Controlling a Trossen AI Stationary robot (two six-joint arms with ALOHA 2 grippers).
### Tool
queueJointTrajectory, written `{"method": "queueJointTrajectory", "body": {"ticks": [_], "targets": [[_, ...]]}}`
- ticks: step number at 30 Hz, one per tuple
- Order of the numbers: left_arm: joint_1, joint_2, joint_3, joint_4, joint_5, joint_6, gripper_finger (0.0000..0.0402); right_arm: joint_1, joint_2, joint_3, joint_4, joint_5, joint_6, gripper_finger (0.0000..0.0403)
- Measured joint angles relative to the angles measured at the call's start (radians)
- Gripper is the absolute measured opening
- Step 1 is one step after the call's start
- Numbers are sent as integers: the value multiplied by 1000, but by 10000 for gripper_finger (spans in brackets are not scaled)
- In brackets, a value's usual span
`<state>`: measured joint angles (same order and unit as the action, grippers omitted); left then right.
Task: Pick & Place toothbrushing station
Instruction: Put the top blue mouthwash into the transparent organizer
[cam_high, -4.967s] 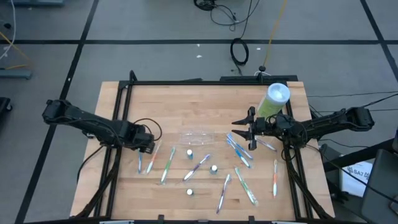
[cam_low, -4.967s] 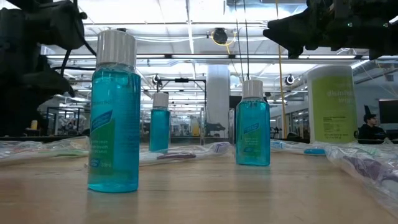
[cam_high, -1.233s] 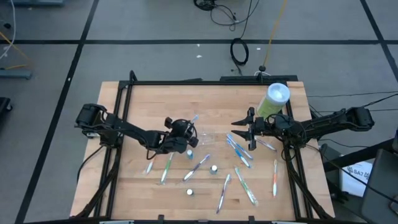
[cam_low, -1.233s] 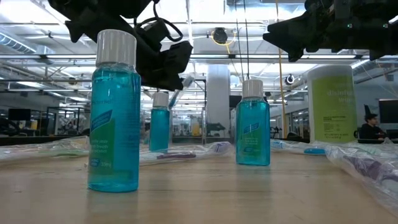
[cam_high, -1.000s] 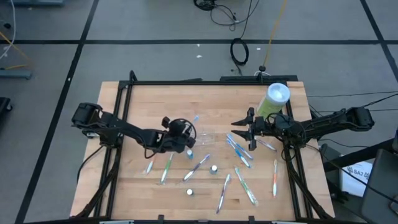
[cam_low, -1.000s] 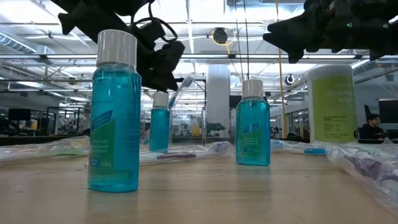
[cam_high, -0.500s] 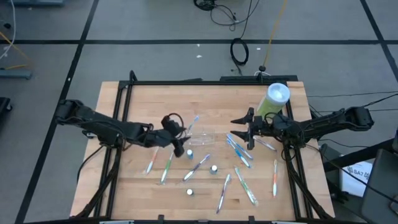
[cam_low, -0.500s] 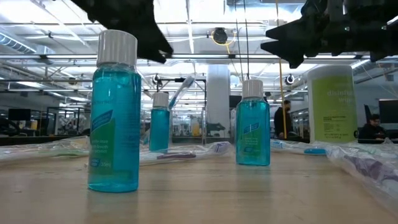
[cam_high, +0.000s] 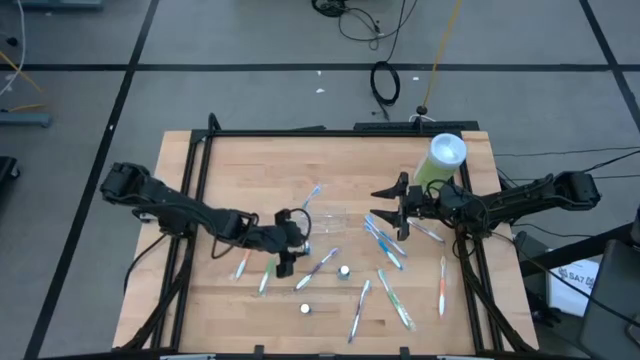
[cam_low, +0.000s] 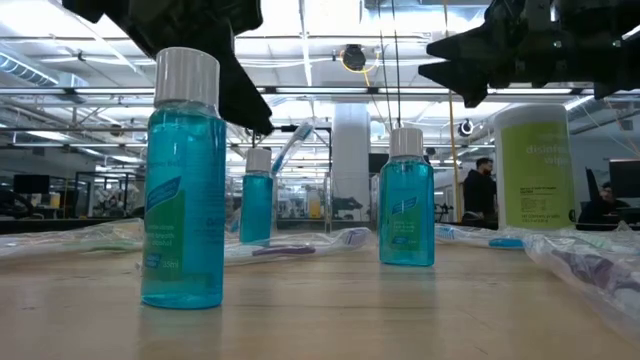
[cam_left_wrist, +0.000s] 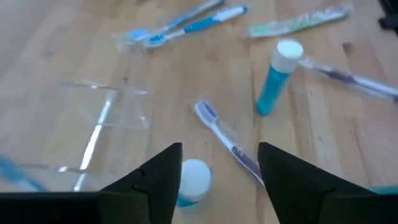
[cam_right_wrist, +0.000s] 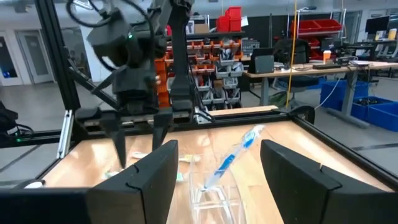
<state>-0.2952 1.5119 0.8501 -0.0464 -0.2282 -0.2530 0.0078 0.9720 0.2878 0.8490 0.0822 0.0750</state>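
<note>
The clear plastic cup (cam_high: 322, 218) sits at the centre of the high view with a blue toothbrush (cam_high: 311, 196) leaning out of it. Other toothbrushes (cam_high: 385, 243) and small blue bottles (cam_high: 343, 270) lie scattered on the tabletop (cam_high: 250, 160) below and right. The left end effector (cam_high: 284, 262), fingers spread and empty, hovers lower left of the cup. The right end effector (cam_high: 384, 204), also open and empty, hangs just right of it.

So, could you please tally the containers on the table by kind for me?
Blue bottles with white caps: 3
Clear cup: 1
Light-green canister: 1
Total: 5
</note>
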Motion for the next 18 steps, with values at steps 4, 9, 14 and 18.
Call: {"method": "queueJointTrajectory", "body": {"ticks": [4,9,14,18], "targets": [[-4,48,0,18,-21,53,248,0,0,0,5,0,-10,224],[2,70,0,16,-94,68,264,0,0,0,17,0,-11,223],[8,70,0,10,-86,60,256,0,0,0,16,0,-11,222],[0,64,0,22,-87,68,245,0,0,0,16,0,-11,221]]}}
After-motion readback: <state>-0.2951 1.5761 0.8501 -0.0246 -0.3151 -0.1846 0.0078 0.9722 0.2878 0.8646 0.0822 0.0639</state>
